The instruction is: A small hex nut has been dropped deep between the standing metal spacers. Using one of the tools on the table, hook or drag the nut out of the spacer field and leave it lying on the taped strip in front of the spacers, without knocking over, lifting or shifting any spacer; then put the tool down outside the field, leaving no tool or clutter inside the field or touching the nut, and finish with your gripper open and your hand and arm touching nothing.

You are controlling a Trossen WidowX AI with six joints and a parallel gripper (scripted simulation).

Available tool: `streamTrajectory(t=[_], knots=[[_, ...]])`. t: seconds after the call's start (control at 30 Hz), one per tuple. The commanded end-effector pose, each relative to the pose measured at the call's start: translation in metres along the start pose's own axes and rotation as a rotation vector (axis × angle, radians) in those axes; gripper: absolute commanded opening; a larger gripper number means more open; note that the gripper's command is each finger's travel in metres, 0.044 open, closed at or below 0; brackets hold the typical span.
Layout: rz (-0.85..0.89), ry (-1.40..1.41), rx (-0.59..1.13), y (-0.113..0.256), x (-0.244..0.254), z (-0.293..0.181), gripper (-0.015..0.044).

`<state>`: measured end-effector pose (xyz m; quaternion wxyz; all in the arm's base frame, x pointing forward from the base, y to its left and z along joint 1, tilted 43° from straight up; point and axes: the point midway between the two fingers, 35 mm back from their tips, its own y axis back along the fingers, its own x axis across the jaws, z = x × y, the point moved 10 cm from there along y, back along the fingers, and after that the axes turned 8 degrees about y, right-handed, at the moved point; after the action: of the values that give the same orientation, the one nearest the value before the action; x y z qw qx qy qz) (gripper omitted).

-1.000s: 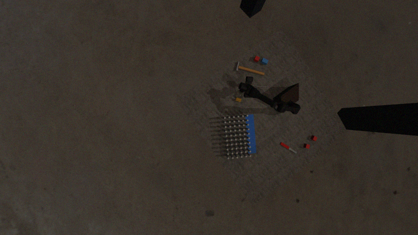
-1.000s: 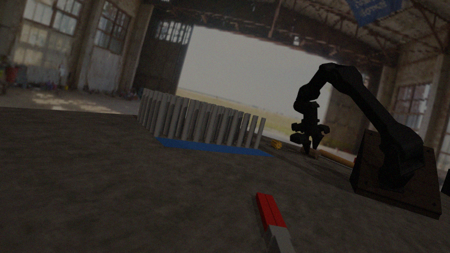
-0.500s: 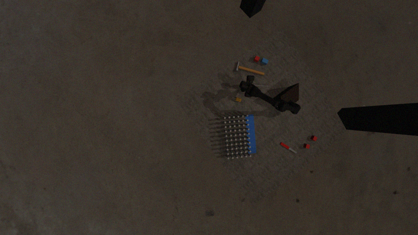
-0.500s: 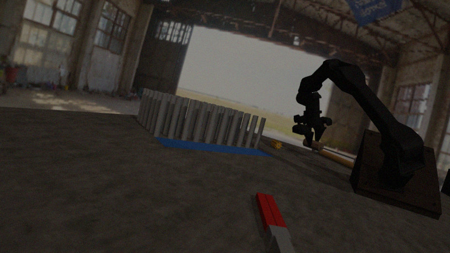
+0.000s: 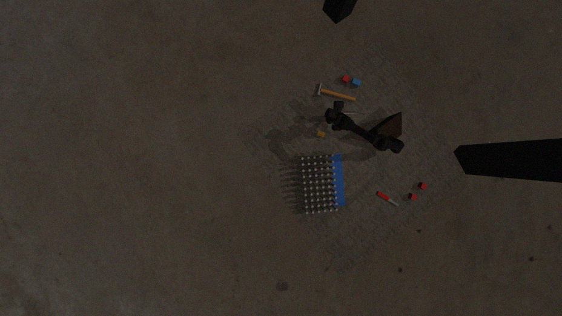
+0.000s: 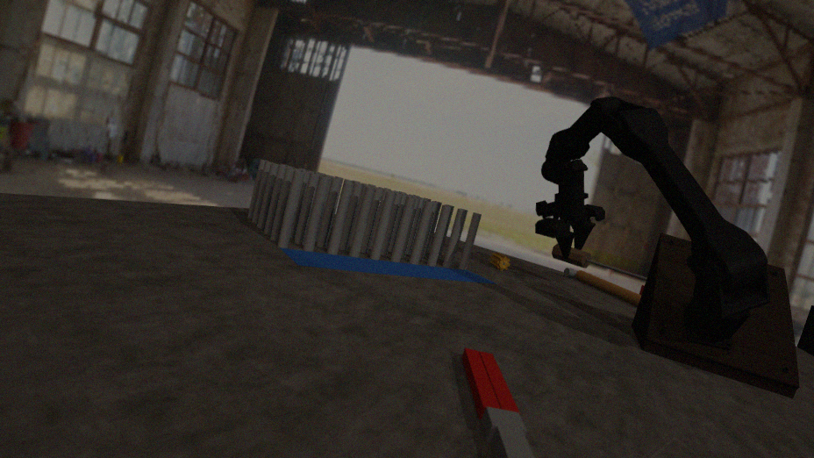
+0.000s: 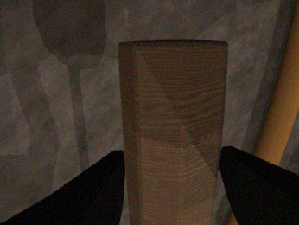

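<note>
My gripper (image 6: 572,253) (image 7: 173,159) is shut on the wooden handle (image 6: 579,258) (image 7: 177,95) of a thin-rod tool and holds it above the table. The tool's metal rod (image 5: 355,114) points toward the robot base side; its far end is unclear. The standing metal spacers (image 5: 323,181) (image 6: 290,207) are upright in rows, away from the gripper. The blue taped strip (image 5: 340,188) (image 6: 392,269) runs along their front. No nut can be made out in any view; the spacers may hide it.
An orange-handled hammer (image 5: 338,94) (image 6: 609,286) (image 7: 285,95) lies beside the held tool. A small yellow object (image 5: 321,134) (image 6: 500,261) lies between the hand and the spacers. A red-handled tool (image 5: 383,195) (image 6: 490,382) lies in front. Red cubes (image 5: 422,186) and a blue cube (image 5: 355,82) lie farther out.
</note>
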<state>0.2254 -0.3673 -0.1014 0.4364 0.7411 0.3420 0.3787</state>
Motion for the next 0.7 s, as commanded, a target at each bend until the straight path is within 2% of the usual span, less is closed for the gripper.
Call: streamTrajectory(t=[0.0,0.67], knots=[[-0.006,0.031,-0.032,0.010,0.000,-0.007,0.0000],[-0.007,0.190,-0.098,0.014,0.016,-0.047,0.0000]])
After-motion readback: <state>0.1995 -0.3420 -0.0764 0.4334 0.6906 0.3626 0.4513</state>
